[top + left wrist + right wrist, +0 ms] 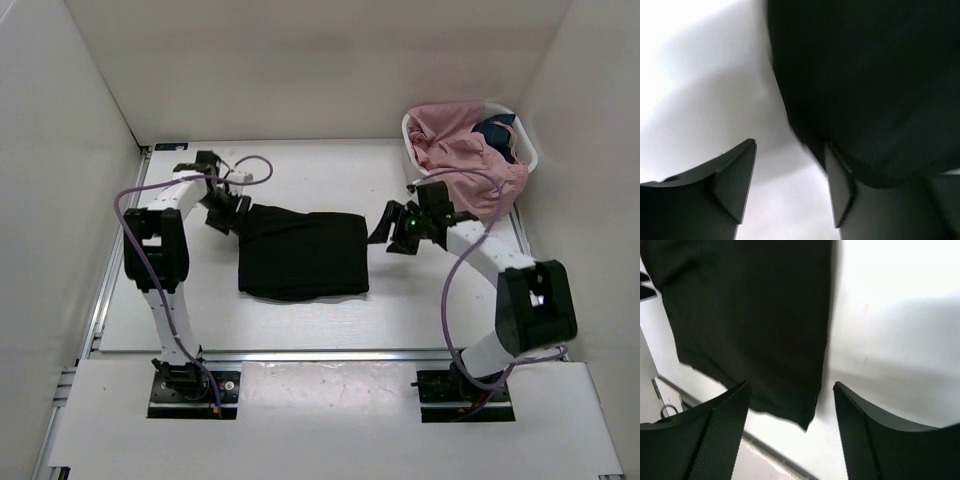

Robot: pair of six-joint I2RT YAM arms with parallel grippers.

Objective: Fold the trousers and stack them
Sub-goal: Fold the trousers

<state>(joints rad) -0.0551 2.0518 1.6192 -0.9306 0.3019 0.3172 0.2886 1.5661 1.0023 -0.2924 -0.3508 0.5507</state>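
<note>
A pair of black trousers (303, 253) lies folded into a rough rectangle in the middle of the white table (400, 310). My left gripper (228, 215) is open at the trousers' upper left corner. In the left wrist view the black cloth (865, 85) lies against the right finger (837, 185), and bare table shows between the jaws. My right gripper (392, 235) is open just right of the trousers' right edge. In the right wrist view the trousers' corner (755, 330) lies ahead of the jaws, with nothing held.
A white basket (528, 150) at the back right holds pink clothes (465, 150) and a dark blue garment (497, 133). White walls enclose the table on three sides. A metal rail (330, 354) runs along the near edge.
</note>
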